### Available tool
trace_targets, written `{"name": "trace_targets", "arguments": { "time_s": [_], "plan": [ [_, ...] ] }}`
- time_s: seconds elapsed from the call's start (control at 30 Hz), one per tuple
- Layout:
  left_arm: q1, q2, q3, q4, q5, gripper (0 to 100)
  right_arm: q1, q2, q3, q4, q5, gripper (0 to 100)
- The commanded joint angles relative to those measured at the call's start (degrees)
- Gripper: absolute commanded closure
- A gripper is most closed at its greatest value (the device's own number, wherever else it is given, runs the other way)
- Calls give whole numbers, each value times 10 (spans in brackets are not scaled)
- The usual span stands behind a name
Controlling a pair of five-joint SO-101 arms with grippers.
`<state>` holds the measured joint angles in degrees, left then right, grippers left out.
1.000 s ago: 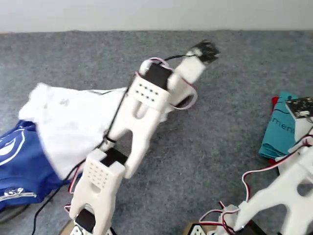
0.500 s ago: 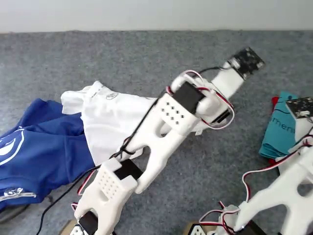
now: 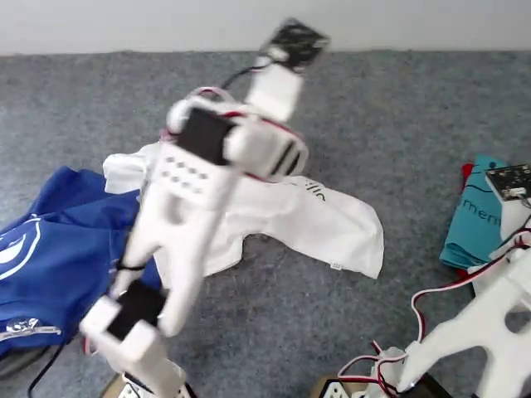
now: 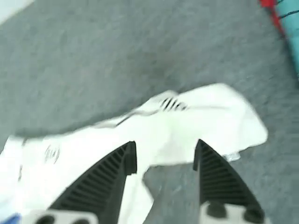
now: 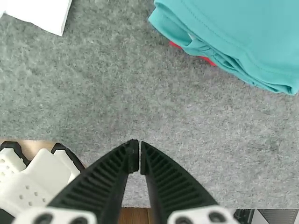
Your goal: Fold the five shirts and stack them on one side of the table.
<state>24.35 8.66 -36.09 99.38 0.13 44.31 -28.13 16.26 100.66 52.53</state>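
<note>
While the left hand [image 4: 163,156] hangs above the white shirt [image 4: 205,116], its two fingers stand wide apart with nothing between them. That white shirt [image 3: 315,220] lies unfolded and rumpled across the middle of the grey-covered desk [image 3: 398,108], one end stretched toward the right edge and the other touching a blue shirt [image 3: 58,249]. The blue shirt is bunched in a loose heap against the left edge. At the right edge a teal shirt [image 3: 473,220] sits folded on top of a red shirt [image 3: 466,172], of which a thin strip peeks out. The right hand [image 5: 139,151] is over bare desk near the front edge, its fingers pressed together and empty, with the teal shirt [image 5: 243,32] and the red shirt [image 5: 205,59] just beyond it
</note>
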Motion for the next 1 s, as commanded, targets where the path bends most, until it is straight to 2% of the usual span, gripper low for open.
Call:
{"name": "trace_targets", "arguments": {
  "time_s": [0.0, 0.2, 0.3, 0.4, 0.7, 0.97],
  "plan": [
    [-49, -104, 117, 11, -17, 856, -6, -12, -3, 21, -3, 980],
    [-158, -193, 291, 0, -69, 976, -7, -12, -2, 21, -4, 980],
    [-235, -216, 384, -35, -76, 985, -7, -12, -2, 21, -4, 980],
    [-306, -227, 480, -86, -83, 985, -7, -11, -2, 20, -3, 980],
    [-505, -227, 720, -294, -171, 985, -7, -11, -2, 20, -2, 980],
    [-687, -226, 807, -431, -287, 985, -7, -11, -2, 20, -2, 980]
  ]
}}
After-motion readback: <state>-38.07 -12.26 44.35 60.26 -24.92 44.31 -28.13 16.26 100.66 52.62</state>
